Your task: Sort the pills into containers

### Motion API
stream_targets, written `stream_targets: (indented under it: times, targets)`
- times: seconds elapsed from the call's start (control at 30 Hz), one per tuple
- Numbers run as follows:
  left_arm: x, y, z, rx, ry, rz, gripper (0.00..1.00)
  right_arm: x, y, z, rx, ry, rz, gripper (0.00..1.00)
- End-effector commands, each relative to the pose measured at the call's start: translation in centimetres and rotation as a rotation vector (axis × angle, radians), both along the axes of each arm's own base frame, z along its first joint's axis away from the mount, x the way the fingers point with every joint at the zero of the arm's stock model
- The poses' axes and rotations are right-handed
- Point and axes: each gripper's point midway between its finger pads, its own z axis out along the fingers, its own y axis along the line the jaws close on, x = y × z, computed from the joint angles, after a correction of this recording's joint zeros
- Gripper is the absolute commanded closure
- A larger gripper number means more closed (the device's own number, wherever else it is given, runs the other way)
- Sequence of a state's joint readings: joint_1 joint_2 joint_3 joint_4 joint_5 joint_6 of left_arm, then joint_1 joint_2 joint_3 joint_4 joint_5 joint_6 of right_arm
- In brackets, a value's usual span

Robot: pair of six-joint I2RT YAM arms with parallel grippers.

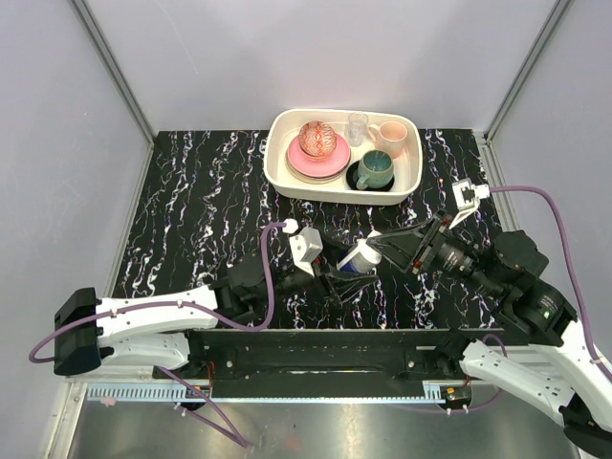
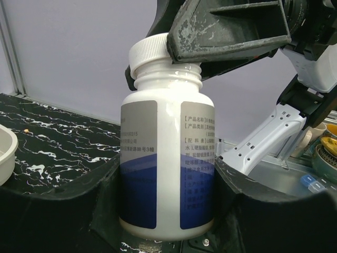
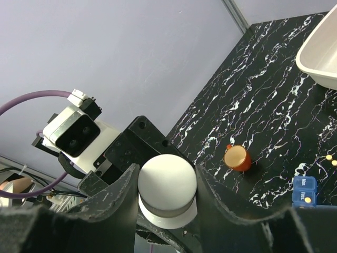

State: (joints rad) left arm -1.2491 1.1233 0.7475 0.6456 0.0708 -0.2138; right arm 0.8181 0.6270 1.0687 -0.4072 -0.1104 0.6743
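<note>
A white pill bottle (image 1: 361,256) with a blue label hangs tilted over the table's middle. My left gripper (image 2: 166,211) is shut on the lower body of the bottle (image 2: 166,158). My right gripper (image 3: 167,184) is shut on the bottle's white cap (image 3: 167,183). In the left wrist view the cap (image 2: 150,52) sits askew over the bare threaded neck. A small orange cup (image 3: 237,157) lies on the dark marbled table, and the blue pill box (image 3: 304,190) shows at the right edge. Two loose yellow pills (image 3: 329,157) lie beyond the box.
A white tray (image 1: 287,177) at the back holds a pink plate with a red patterned bowl (image 1: 316,140), a clear glass (image 1: 358,125), a pink cup (image 1: 390,135) and a teal mug (image 1: 375,169). One small orange pill (image 2: 27,130) lies on the table near the tray's edge.
</note>
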Motion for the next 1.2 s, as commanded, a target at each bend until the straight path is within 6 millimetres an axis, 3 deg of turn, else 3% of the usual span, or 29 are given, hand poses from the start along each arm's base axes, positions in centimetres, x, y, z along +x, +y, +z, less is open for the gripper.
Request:
stream_targets:
  times: [0.0,0.5,0.83,1.17]
  targets:
    - [0.1,0.1,4.3,-0.112,-0.039,0.013,1.0,-1.1,0.8,0.7,0.014,-0.047,0.08,0.92]
    - [0.7,0.1,4.6,-0.169,0.036,0.035,1.0,-2.9,1.1,-0.3,-0.066,-0.194,0.194,0.93]
    - [-0.6,-0.7,5.0,-0.189,0.021,-0.048,1.0,-4.5,1.9,-1.2,-0.107,-0.271,0.314,0.93]
    - [-1.8,0.6,4.9,-0.169,-0.027,-0.086,1.0,-7.1,2.1,-1.5,-0.13,-0.332,0.47,0.94]
